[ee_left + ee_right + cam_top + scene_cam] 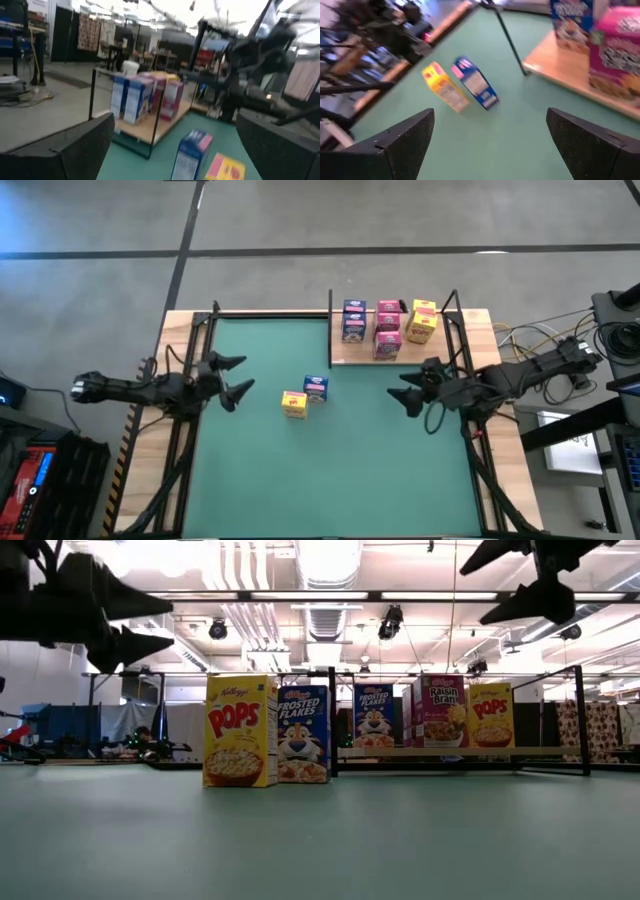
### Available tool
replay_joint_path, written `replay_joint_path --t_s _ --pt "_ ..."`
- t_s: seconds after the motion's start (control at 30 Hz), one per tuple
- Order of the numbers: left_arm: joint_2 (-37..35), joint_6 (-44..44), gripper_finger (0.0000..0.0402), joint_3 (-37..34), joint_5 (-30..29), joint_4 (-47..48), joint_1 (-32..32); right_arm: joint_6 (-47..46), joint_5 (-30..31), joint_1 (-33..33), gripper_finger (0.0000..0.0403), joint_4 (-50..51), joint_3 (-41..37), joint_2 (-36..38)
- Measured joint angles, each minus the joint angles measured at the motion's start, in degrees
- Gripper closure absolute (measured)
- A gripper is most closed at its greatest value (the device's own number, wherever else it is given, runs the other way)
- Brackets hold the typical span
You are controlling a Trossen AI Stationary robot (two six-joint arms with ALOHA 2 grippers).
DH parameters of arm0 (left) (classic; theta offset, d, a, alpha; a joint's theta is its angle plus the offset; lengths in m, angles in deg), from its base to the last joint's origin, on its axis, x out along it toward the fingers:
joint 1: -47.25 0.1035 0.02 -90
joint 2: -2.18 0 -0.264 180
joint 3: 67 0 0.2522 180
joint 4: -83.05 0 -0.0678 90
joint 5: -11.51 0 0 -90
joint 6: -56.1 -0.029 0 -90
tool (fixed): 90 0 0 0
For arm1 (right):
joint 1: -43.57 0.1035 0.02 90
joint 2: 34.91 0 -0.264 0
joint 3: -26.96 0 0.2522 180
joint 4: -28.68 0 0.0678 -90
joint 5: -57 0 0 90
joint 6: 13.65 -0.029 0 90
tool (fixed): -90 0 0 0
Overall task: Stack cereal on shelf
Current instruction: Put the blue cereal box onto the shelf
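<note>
Two cereal boxes stand upright on their bottoms in the middle of the green mat: a yellow one (293, 404) (240, 730) and, beside it, a blue one (316, 387) (303, 735). Several more cereal boxes, blue (354, 321), pink (388, 328) and yellow (423, 320), stand on the light-wood shelf (445, 352) at the far right. My left gripper (248, 374) hangs open above the mat's left side, pointing at the two boxes. My right gripper (396, 384) hangs open above the mat's right side, near the shelf's front edge. Neither touches anything.
Thin black posts (330, 330) stand at the shelf's corners. A black frame (205, 320) borders the mat's far left corner. Cables and equipment (560, 340) lie beyond the table's right edge. Open green mat (330, 480) stretches toward the near edge.
</note>
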Motion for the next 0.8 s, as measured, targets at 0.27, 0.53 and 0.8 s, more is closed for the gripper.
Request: replay_joint_path --t_s 0.27,0.53,0.8 --pt "-3.9 0.0 0.0003 0.0 0.0 8.6 0.0 -16.5 -0.1 0.0 0.003 17.6 10.3 -8.5" --pt "-4.0 0.0 0.0003 0.0 0.0 9.2 0.0 -28.4 -0.2 0.0 0.003 29.9 21.3 -17.6" --pt "-2.9 0.0 0.0003 0.0 0.0 9.2 0.0 -33.9 -0.2 0.0 0.003 32.0 28.7 -27.1"
